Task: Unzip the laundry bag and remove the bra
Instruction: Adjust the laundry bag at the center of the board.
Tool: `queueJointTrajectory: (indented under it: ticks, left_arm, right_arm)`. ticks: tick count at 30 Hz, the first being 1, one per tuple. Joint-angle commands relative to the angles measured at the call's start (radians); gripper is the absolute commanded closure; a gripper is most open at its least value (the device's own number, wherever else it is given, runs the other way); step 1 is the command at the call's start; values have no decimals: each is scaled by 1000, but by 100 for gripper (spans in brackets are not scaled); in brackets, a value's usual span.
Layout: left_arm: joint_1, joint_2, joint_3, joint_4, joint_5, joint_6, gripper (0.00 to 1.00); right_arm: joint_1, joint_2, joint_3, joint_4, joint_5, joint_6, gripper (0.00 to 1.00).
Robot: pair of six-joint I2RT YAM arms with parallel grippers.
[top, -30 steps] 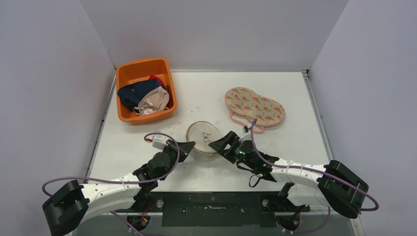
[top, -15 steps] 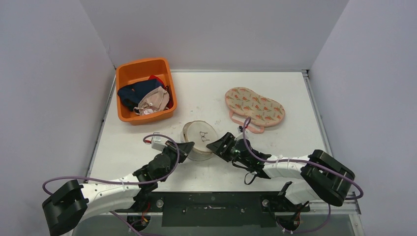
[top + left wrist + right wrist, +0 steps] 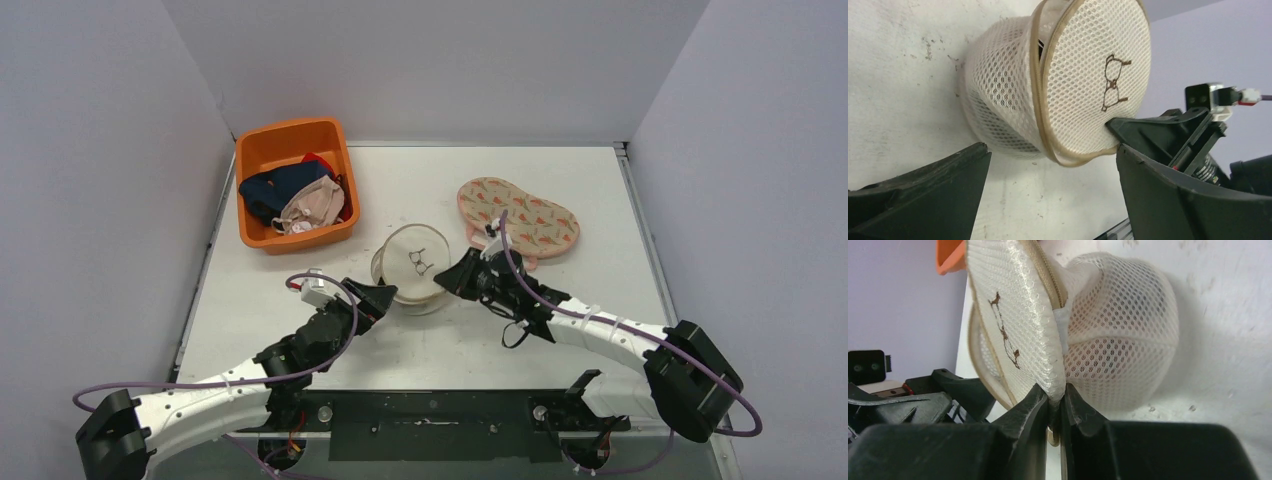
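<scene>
**Right pincer pinches the bag lid; left pincer stands wide**

Scene: the laundry bag [image 3: 398,290], a round white mesh drum, sits on the table [image 3: 420,180] near the front middle, between your two grippers. The orange basin [image 3: 262,150] holding mixed clothes [image 3: 295,195] is at the back left. A carrot-print pad [image 3: 518,215] with pink trim lies at the back right, well apart from the bag.

Bag: the lid [image 3: 418,260], stitched with a small pair of glasses, is tilted up off the body. In the left wrist view the tan zipper [image 3: 1038,95] runs round the rim, and a dark gap shows between lid [image 3: 1098,75] and body at the top. You cannot make out the bra through the mesh in any view.

Right gripper [image 3: 447,280]: your right wrist view shows both fingers pressed together on the lid's [image 3: 1008,315] padded edge, with the mesh body [image 3: 1118,335] just behind. The grip [image 3: 1057,400] is narrow, holding the lid rim.

Left gripper [image 3: 375,298]: it is just beside the bag on its left. In the left wrist view its fingers [image 3: 938,185] are spread wide, holding nothing, with the bag [image 3: 998,100] ahead of the gap and not touched.
</scene>
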Motion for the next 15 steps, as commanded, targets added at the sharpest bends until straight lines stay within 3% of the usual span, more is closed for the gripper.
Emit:
queueJointTrajectory:
  ticks: [1,4,9,15]
  left_arm:
    - [11,-154,98,-328,-16,111,4]
    - [33,-248,104,-390,17,222,4]
    - [141,-312,68,-258,182,353,4]
    - [399,-78,45,-11,597,323,3]
  right_arm:
    - [-57,-70,195,-315,-127,-423,95]
    - [-61,-35,289,-494,-202,-589,95]
    - [-60,-13,358,-607,-298,-725,95]
    - [-62,-23,343,-622,-300,-743,95]
